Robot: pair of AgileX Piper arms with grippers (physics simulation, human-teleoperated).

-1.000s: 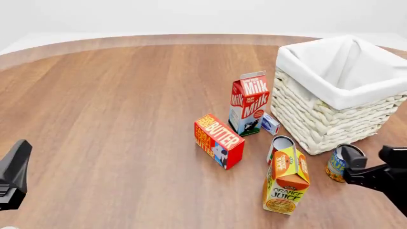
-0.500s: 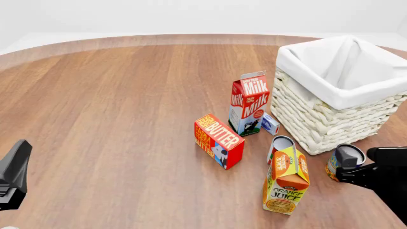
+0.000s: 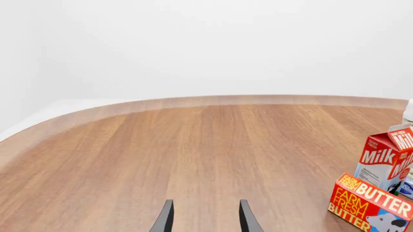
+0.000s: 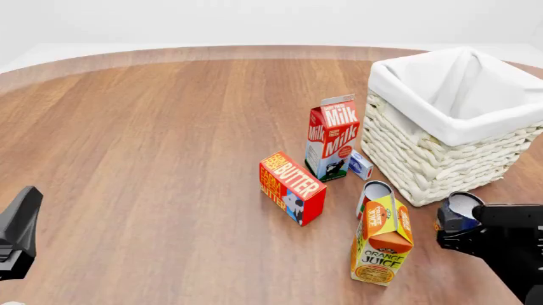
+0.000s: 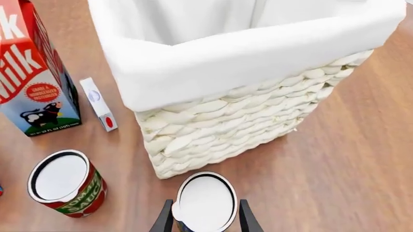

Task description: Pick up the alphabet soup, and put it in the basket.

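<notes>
The alphabet soup (image 4: 459,206) is a small can with a pale top, standing on the table just in front of the basket (image 4: 441,155). My right gripper (image 4: 454,231) is open and low around it. In the right wrist view the can (image 5: 205,191) stands between the two fingers of the right gripper (image 5: 206,202), with the woven basket wall (image 5: 245,125) right behind it. My left gripper (image 4: 24,217) is open and empty at the near left, far from everything; the left wrist view shows the left gripper (image 3: 206,203) over bare table.
A red-and-white labelled can (image 5: 65,183) stands close beside the soup. An orange juice carton (image 4: 382,238), a butter box (image 4: 291,187), a milk carton (image 4: 332,136) and a small white box (image 4: 360,164) stand left of the basket.
My right gripper has moved left onto the soup can, which now sits between its fingers. The left arm has not moved.
</notes>
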